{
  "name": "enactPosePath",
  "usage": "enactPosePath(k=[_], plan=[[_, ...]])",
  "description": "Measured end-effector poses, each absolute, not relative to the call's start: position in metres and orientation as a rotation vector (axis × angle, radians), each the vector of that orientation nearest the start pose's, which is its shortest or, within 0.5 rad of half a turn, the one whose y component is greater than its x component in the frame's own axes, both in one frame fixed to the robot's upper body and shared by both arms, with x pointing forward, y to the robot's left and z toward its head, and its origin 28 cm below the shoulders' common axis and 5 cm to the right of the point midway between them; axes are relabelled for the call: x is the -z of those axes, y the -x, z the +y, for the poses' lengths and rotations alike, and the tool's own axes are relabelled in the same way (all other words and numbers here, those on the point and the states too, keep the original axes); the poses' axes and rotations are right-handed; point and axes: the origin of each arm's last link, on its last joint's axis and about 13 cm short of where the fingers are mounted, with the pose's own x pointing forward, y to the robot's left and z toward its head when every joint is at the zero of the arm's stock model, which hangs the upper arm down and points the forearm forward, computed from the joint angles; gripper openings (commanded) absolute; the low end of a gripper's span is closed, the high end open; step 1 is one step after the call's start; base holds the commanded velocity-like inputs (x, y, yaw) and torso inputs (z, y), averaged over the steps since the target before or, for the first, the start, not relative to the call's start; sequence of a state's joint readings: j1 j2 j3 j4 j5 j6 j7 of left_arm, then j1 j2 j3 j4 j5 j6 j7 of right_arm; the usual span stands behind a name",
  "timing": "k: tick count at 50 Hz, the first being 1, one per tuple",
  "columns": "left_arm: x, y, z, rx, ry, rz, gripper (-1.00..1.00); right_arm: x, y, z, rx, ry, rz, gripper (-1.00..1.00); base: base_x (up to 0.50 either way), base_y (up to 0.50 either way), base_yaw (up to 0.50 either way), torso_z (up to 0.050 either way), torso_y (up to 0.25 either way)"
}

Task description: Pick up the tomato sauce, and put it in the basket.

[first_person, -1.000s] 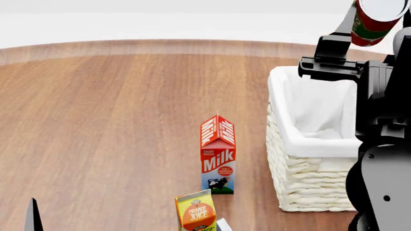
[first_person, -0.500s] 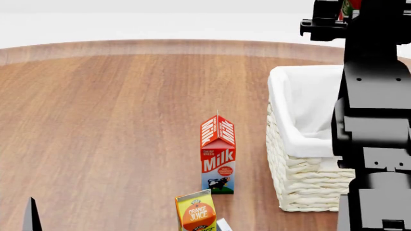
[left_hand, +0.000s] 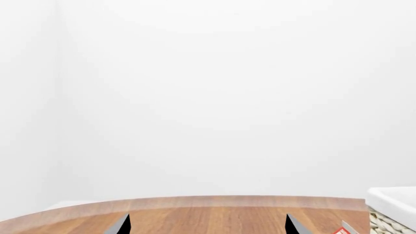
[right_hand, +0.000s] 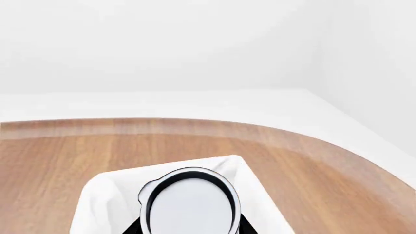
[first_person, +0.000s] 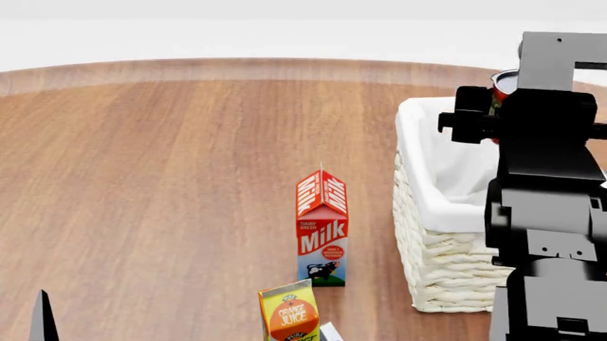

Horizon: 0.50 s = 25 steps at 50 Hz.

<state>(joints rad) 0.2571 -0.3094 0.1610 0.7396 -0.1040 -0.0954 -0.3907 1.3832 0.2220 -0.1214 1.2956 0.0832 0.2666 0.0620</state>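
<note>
The tomato sauce [first_person: 500,84] shows in the head view as a red sliver with a silvery top, just above the far rim of the basket [first_person: 424,186]. My black right arm covers most of it. In the right wrist view its silvery lid [right_hand: 188,204] fills the space between the dark fingers [right_hand: 132,228]. My right gripper [right_hand: 190,229] is shut on it, with the basket's white lining [right_hand: 97,204] showing around and below. My left gripper [left_hand: 206,227] is open and holds nothing, low at the near left over bare wood; one fingertip [first_person: 42,321] shows in the head view.
A red milk carton [first_person: 323,229] stands left of the basket. An orange juice carton [first_person: 289,314] is at the near edge below it. The round wooden table [first_person: 170,163] stretches left and back. A corner of the basket [left_hand: 394,201] shows in the left wrist view.
My right arm swung the tomato sauce from high at the upper right, up out of view, then down over the basket's far end. The left gripper barely moved.
</note>
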Motion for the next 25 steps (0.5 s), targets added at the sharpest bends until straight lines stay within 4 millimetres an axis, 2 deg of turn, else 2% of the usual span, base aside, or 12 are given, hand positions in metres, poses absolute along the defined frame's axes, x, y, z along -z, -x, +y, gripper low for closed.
enactPosePath(k=[10, 23, 24, 25], plan=[[-0.112, -0.143, 0.212, -0.079, -0.041, -0.354, 1.00, -0.179, -0.417, -0.191, 0.252, 0.054, 0.245, -1.00, 0.00, 0.00, 0.00, 0.000, 0.000], [-0.111, -0.143, 0.211, -0.077, -0.042, -0.351, 1.00, -0.163, -0.413, -0.193, 0.254, 0.050, 0.278, -1.00, 0.00, 0.00, 0.00, 0.000, 0.000], [-0.111, -0.143, 0.211, -0.077, -0.042, -0.351, 1.00, -0.163, -0.412, -0.193, 0.254, 0.050, 0.279, 1.00, 0.00, 0.00, 0.00, 0.000, 0.000], [-0.111, -0.143, 0.211, -0.077, -0.043, -0.351, 1.00, -0.162, -0.412, -0.193, 0.253, 0.051, 0.280, 1.00, 0.00, 0.00, 0.00, 0.000, 0.000]])
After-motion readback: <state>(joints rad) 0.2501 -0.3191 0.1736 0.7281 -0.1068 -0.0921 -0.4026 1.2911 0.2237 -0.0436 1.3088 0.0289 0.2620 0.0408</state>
